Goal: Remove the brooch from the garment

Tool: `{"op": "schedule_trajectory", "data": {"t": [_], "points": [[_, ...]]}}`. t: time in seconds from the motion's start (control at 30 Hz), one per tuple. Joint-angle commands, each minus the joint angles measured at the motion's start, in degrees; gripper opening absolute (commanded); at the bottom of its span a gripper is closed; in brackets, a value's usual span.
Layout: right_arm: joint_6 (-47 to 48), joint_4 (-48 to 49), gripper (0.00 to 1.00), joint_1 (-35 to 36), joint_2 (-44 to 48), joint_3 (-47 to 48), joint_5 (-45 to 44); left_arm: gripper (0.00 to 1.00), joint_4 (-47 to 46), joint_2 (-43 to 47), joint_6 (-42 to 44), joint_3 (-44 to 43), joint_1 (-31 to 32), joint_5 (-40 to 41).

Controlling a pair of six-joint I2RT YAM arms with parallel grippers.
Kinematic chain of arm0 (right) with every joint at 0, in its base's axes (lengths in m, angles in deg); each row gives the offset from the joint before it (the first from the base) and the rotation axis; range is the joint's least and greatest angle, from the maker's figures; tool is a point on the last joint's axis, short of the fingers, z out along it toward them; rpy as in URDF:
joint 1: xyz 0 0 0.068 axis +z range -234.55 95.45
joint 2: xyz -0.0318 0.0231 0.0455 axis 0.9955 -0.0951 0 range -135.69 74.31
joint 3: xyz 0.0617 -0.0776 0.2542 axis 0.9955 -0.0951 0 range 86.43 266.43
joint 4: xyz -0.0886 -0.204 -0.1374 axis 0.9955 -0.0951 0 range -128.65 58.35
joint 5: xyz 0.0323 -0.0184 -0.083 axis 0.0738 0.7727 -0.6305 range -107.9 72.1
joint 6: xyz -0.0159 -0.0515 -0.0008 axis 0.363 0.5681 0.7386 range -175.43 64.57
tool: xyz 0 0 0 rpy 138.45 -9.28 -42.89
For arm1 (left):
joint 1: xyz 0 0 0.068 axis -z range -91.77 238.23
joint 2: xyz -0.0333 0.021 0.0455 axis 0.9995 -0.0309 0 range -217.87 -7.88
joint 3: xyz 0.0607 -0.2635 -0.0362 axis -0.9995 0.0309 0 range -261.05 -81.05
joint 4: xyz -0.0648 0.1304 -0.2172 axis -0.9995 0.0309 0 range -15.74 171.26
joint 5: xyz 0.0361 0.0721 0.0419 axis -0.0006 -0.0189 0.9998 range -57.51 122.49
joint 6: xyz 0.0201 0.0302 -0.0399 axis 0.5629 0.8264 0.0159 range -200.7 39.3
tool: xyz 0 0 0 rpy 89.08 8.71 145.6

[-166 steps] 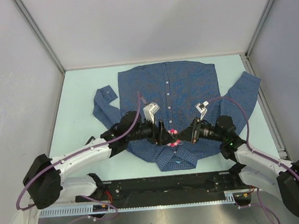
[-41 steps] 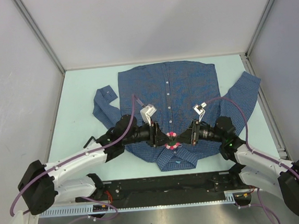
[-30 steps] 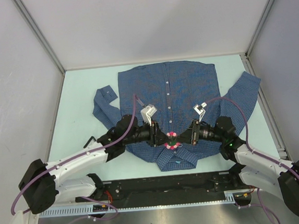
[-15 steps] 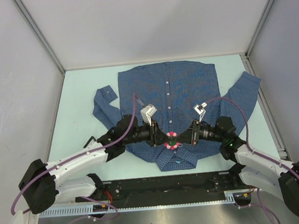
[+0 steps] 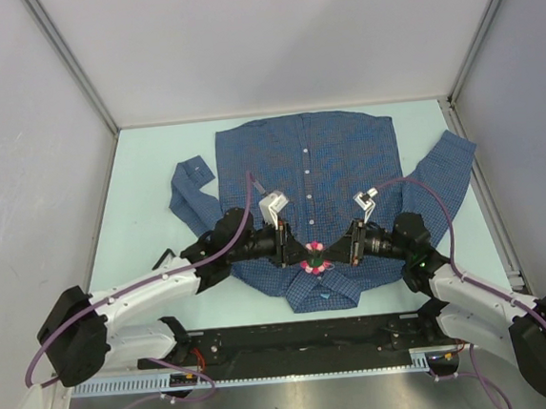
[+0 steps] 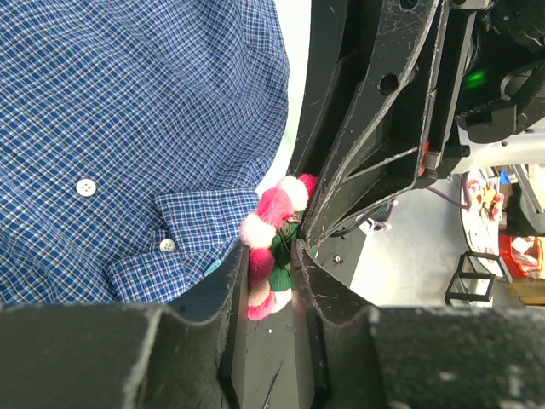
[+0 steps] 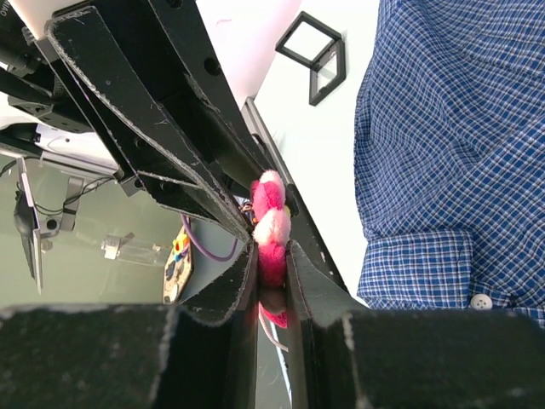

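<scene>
Brooch (image 5: 312,256) is caught between both arms, over the collar end of the garment (image 5: 336,161). I see the left gripper (image 6: 268,256) and the right gripper (image 7: 271,251) each pinching its pink petals.

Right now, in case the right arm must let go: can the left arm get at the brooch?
Likely yes: the left gripper has its jaws either side of the brooch, nothing between; the right gripper pinches it opposite.
</scene>
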Motion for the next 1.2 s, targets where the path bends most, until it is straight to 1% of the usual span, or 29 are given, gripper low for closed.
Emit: {"op": "schedule_trajectory", "data": {"t": [0.0, 0.17, 0.47, 0.63, 0.93, 0.97, 1.1, 1.17], "points": [[0.7, 3.01, 0.0, 1.1, 0.57, 2.74, -0.79, 0.26, -5.38, -0.7, -0.73, -3.11, 1.03, -5.49], [0.88, 2.83, 0.0, 1.53, 0.3, 2.92, -0.88, 0.3, -5.21, -1.22, 0.41, -3.28, 1.03, -7.07], [1.32, 2.91, 0.0, 2.15, -0.22, 3.09, -0.62, 0.31, -3.89, -2.19, 1.99, -4.43, 0.68, -9.54], [1.23, 3.27, 0.0, 2.15, -0.75, 3.44, -0.53, 0.37, -3.8, -1.49, 2.26, -4.34, 0.5, -9.89], [1.76, 1.51, 0.0, 2.24, 0.22, 3.8, -1.23, 0.43, -3.18, 0.7, 2.0, -3.73, -0.11, -9.36], [1.85, 1.25, 0.0, 2.24, 0.48, 3.8, -1.32, 0.44, -3.36, 1.4, 1.73, -2.94, -0.29, -9.1], [1.59, 0.54, 0.0, 1.98, 0.92, 3.71, -1.76, 0.56, -3.8, 5.54, 1.03, 0.22, -1.52, -8.31], [1.23, 0.63, 0.0, 1.8, 1.01, 3.8, -2.11, 0.6, -3.54, 6.94, 0.77, 1.63, -1.61, -8.13]]}}
